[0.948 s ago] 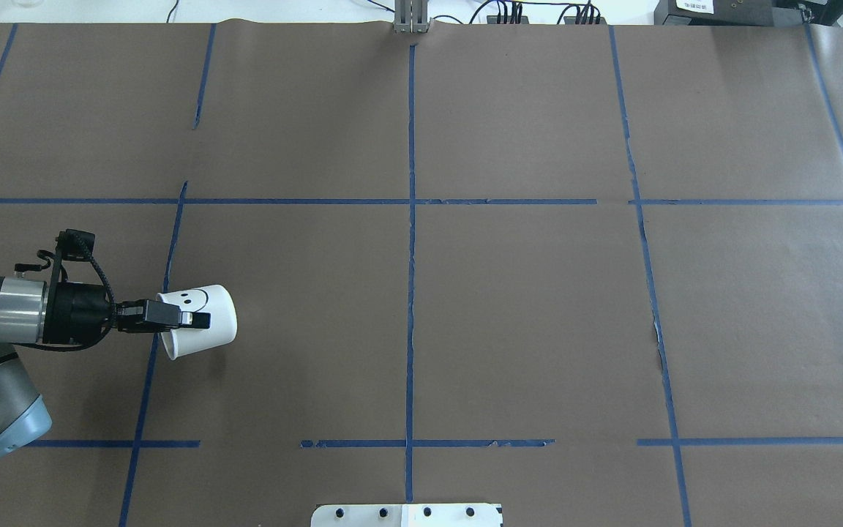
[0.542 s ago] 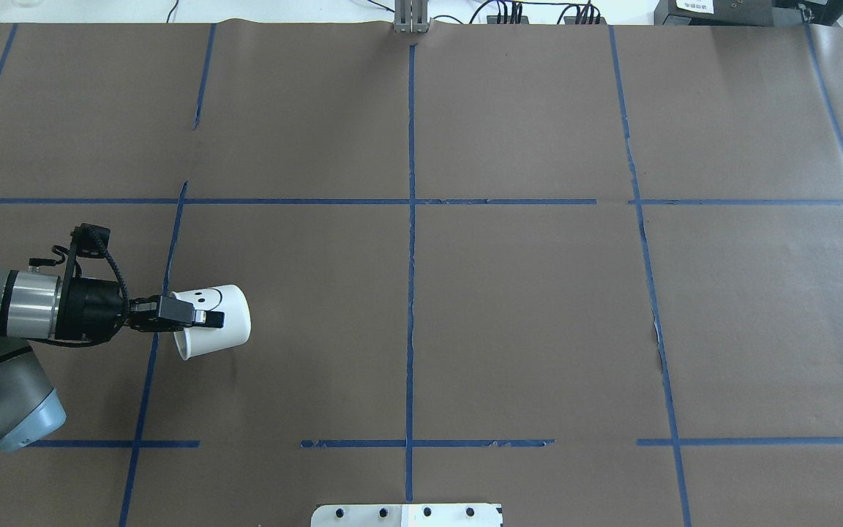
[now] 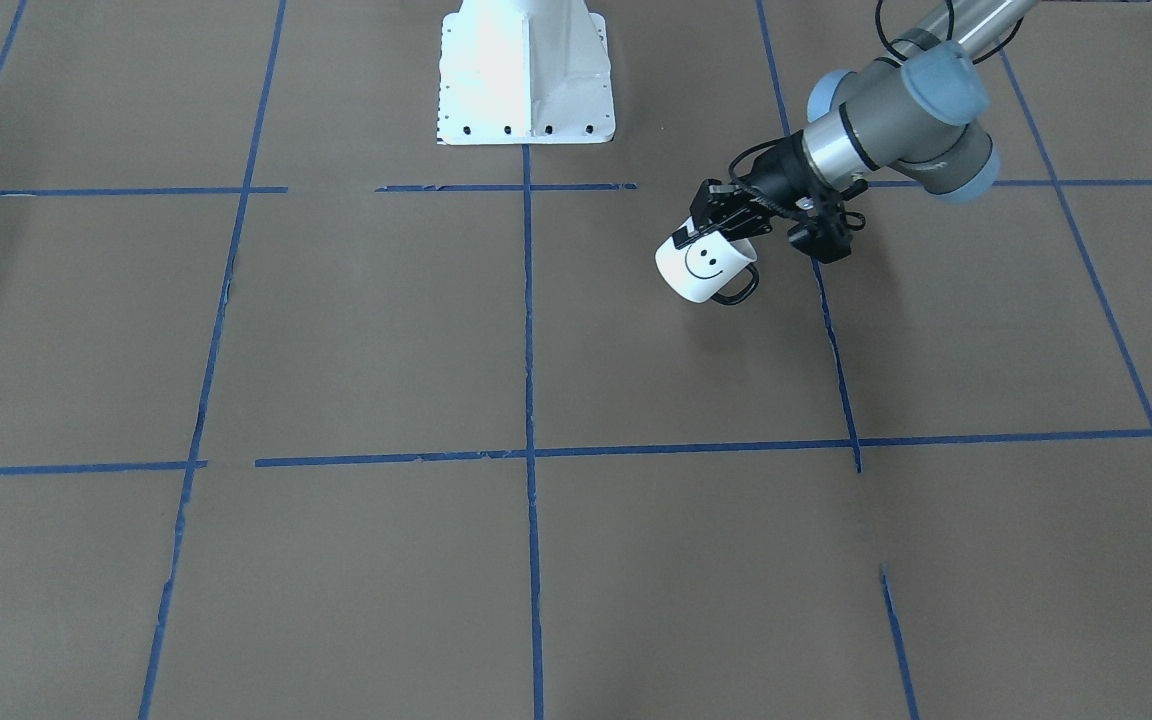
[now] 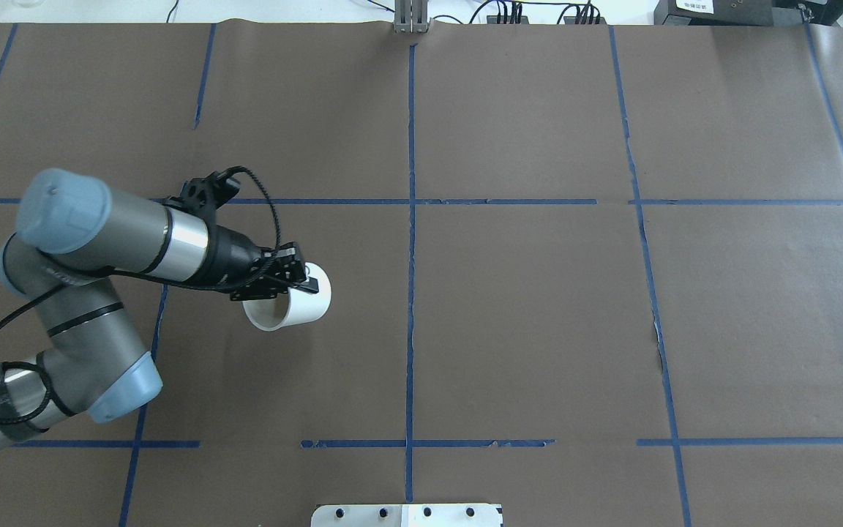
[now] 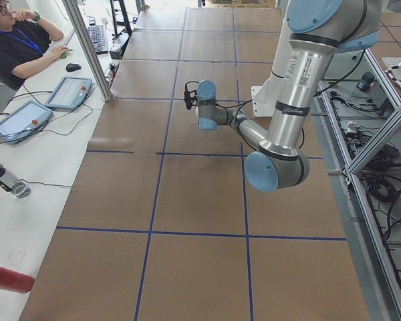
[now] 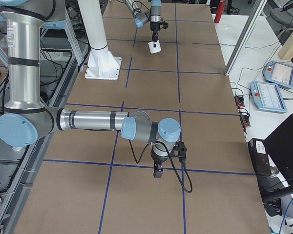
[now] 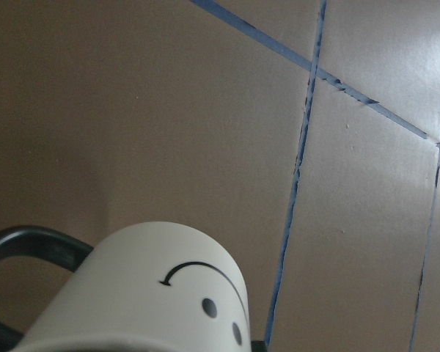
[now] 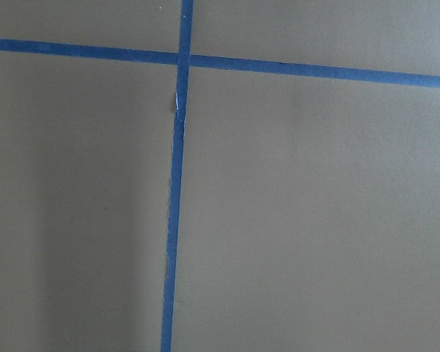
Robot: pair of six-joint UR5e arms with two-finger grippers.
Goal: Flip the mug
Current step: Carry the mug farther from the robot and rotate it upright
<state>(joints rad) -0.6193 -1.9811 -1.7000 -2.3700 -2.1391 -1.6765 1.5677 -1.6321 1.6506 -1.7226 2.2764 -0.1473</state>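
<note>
Turning the mug [image 3: 701, 268] looks the step in hand: your left arm [image 4: 121, 227] holds it tilted, clear of the counter [image 3: 336, 330], near the base plate [image 3: 526, 70] on the robot's left, jaws clamped on its rim. Next, level and lower it gently. Glossy white cylinder, black loop handle [image 3: 753, 282]. Right jaws: cannot tell.

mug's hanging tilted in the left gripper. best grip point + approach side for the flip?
Probably the wall at the rim, where the left gripper pinches the mug now. Come in from the open mouth, away from the handle: the thin wall suits the jaws, and the loop is out of the way.
</note>
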